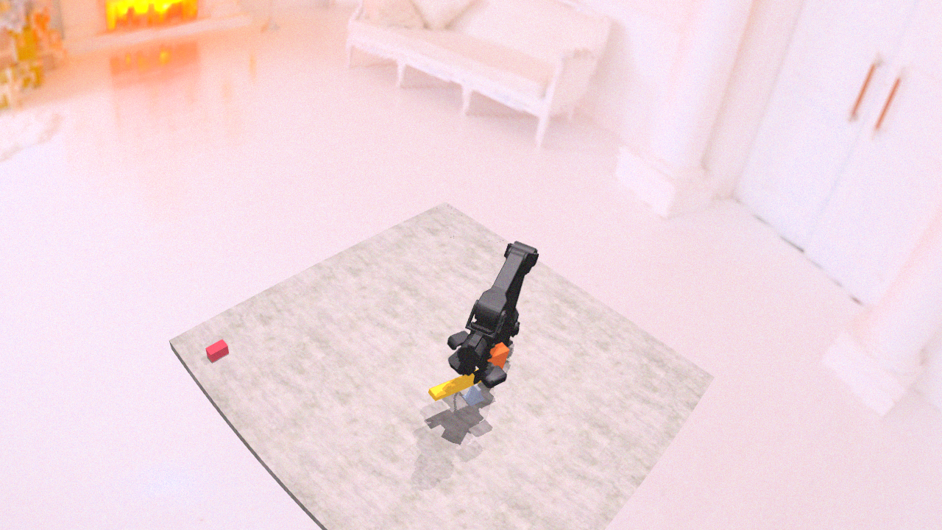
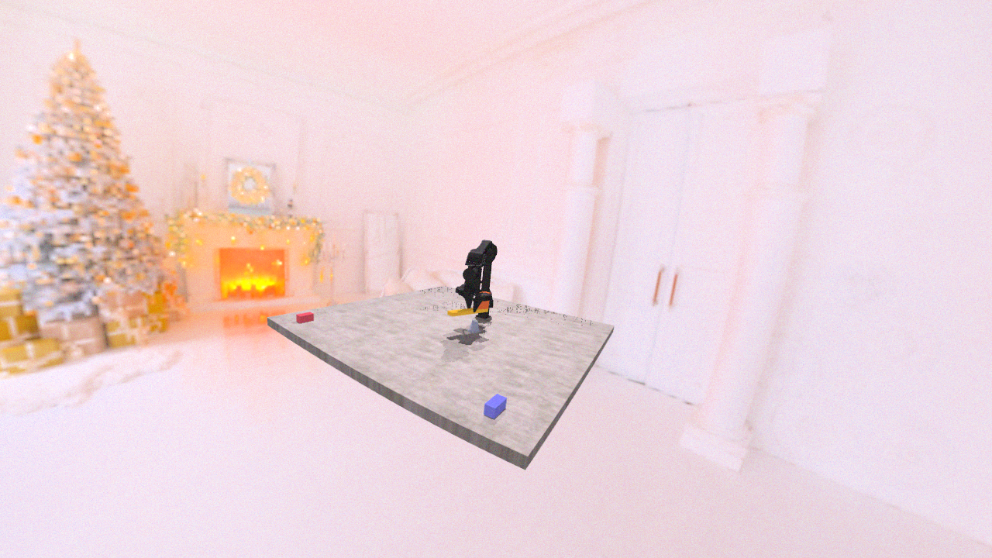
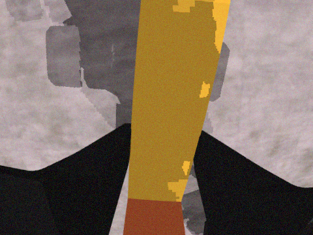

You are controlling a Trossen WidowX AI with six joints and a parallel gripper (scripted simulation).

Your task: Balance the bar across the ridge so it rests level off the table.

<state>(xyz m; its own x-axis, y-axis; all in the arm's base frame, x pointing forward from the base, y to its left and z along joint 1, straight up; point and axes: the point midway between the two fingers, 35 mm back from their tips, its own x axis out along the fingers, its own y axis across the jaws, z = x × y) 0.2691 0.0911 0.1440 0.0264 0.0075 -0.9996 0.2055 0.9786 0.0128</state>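
Top cam: high, oblique downward, mid-range; grey stone-look square tabletop [image 1: 316, 329] [image 2: 416, 360] low in frame. Exterior: lower, farther back, shallow angle across the top. Both share tabletop, black jointed arm [image 1: 497, 302] [image 2: 487, 266], white double doors [image 1: 836, 151] [image 2: 648, 242]. Wrist: close-up between black fingers, facing tabletop.

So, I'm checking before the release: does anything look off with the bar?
Yes: an orange block sits at one end of the yellow bar, making it lopsided; it may not balance at mid-length.
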